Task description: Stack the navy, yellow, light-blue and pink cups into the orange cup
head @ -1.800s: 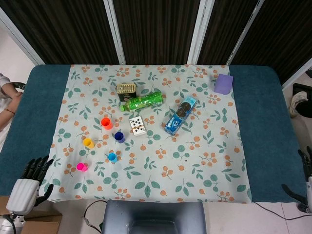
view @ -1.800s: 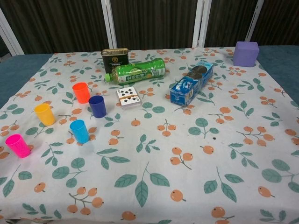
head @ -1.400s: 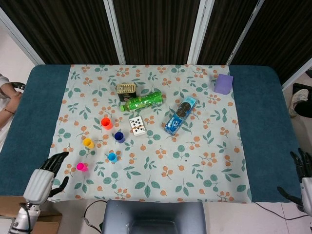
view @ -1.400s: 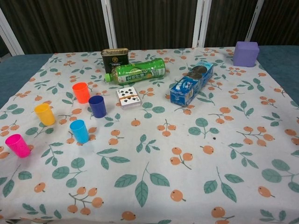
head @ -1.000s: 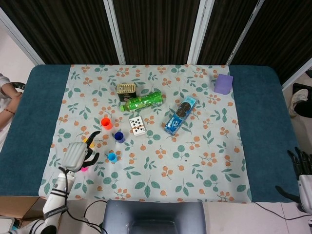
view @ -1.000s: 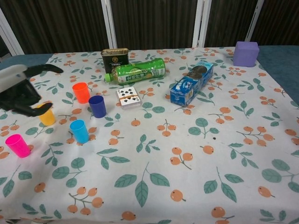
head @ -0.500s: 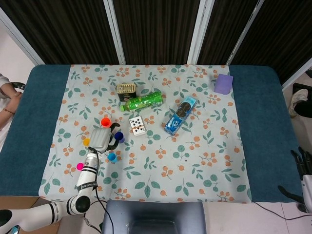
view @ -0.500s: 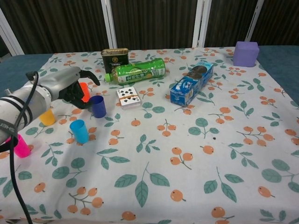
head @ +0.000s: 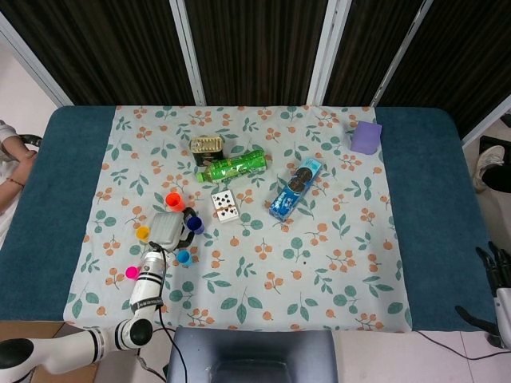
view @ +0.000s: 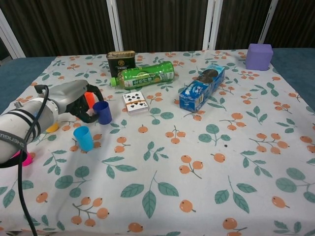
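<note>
1. The navy cup stands upright toward the counter's left edge, with the left hand curled around its side, gripping it.
2. The orange cup sits just behind, partly hidden in the chest view.
3. Yellow cup, light-blue cup and pink cup stand nearer the front-left corner.
4. The right hand, off the counter's right edge, holds nothing, fingers apart.

Bright even overhead light, soft faint shadows, both views sharp, no glare, dark backdrop

Green bottle, tin, playing cards, purple block.
</note>
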Tool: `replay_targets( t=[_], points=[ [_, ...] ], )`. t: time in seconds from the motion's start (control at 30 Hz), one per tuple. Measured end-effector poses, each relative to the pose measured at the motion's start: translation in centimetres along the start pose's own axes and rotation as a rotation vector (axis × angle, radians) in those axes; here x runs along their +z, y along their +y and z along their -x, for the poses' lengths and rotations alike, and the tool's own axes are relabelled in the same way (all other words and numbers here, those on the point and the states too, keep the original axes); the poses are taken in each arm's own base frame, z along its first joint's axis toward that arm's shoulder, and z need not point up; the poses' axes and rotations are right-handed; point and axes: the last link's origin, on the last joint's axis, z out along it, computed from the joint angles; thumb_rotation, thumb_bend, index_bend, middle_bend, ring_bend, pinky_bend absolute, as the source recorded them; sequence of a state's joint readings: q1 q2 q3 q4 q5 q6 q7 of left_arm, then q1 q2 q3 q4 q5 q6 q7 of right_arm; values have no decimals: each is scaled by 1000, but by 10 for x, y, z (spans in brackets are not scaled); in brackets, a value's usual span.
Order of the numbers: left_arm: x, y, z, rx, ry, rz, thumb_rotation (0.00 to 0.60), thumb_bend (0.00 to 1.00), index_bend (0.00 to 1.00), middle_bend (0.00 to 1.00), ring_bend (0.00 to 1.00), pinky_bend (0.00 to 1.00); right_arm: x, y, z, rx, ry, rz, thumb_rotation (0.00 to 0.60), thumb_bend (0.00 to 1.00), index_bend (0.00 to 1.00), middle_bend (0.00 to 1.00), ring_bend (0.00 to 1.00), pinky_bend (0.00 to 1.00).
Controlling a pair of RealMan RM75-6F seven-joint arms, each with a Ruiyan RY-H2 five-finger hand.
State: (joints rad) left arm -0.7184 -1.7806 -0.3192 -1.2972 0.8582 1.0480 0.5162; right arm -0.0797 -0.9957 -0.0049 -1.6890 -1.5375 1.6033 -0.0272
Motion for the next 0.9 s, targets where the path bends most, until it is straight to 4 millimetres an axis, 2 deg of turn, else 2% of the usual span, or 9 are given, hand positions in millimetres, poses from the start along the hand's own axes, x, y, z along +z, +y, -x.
replay_targets(
  t=[0.13, 0.27, 0.43, 0.63, 0.73, 0.9],
  points=[
    [2, 0, -1, -10, 12, -2, 600, 357, 564, 1000, 1000, 1000, 0, 1, 0, 0, 0, 1, 600, 215, 0, 0, 0, 0],
    [3, 2, -7, -39, 42, 11, 600, 355, 598, 1000, 1000, 1000, -1, 1, -1, 1, 1, 3, 600, 215, 0, 0, 0, 0],
    [11, -2, -36, -80, 127, 0, 600, 356, 600, 1000, 1000, 1000, -1, 2, -2, 6, 2, 5, 600, 215, 0, 0, 0, 0],
    [23, -21, -75, -73, 213, -61, 600, 361, 600, 1000, 1000, 1000, -1, 3, -3, 8, 0, 5, 600, 215, 0, 0, 0, 0],
    [26, -30, -75, -50, 207, -88, 600, 361, 600, 1000, 1000, 1000, -2, 3, -3, 7, 2, 5, 600, 216, 0, 0, 0, 0],
    [27, -39, -62, -20, 164, -102, 600, 362, 598, 1000, 1000, 1000, -2, 2, -2, 10, -1, 4, 600, 215, 0, 0, 0, 0]
  ],
)
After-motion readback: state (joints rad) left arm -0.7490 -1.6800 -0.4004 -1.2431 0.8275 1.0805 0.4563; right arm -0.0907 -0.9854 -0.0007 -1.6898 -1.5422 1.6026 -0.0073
